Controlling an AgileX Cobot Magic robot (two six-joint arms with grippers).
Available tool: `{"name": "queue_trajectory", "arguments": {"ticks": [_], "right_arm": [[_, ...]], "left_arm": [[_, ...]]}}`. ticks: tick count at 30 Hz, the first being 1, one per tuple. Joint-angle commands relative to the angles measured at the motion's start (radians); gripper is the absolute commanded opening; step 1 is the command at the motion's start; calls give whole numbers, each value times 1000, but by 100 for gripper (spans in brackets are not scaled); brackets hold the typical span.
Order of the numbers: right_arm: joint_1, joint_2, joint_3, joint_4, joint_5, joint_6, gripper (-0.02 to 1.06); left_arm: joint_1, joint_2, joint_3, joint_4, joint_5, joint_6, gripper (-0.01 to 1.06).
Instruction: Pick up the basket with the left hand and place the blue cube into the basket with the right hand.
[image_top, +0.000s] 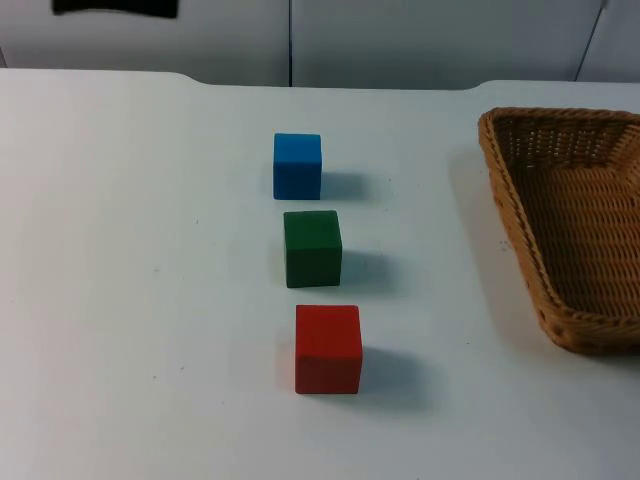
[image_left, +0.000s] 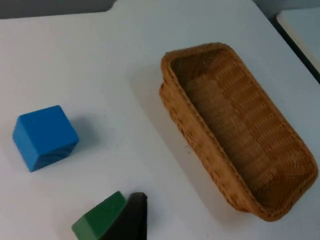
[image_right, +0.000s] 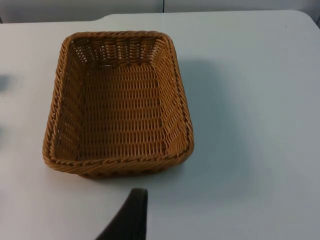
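Start of the job, nothing picked up yet. Basket (image_top: 575, 225) sits flat on the table (image_top: 130, 280) at the right edge of the top view, partly cut off by the frame, with nothing in it. Three cubes stand in a column at the centre of the top view: blue cube (image_top: 297, 165) farthest back, green cube (image_top: 312, 248) in the middle, red cube (image_top: 328, 349) nearest the camera, with small gaps between them, none touching. The blue cube is well apart from the basket, so the carry has to cross open table.

Left gripper (image_left: 131, 220) hangs over the table looking at the basket and the blue cube; one black fingertip is visible, so I cannot tell whether it is spread or closed. Right gripper (image_right: 131, 217) hangs above the near end of the basket, same story, cannot tell.

Judgement: the basket lies on the right arm's side, so the left arm needs a long reach across to its rim first.
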Motion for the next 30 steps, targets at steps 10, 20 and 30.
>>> {"name": "queue_trajectory", "arguments": {"ticks": [10, 20, 30], "right_arm": [[4, -2, 6, -1, -9, 1, 104], [4, -2, 6, -1, -9, 1, 104], [4, -2, 6, -1, -9, 1, 104]], "left_arm": [[-170, 315, -320, -6, -9, -48, 105], [-259, 558, -536, 169, -30, -246, 105], [-333, 753, -739, 295, -36, -426, 105]]}}
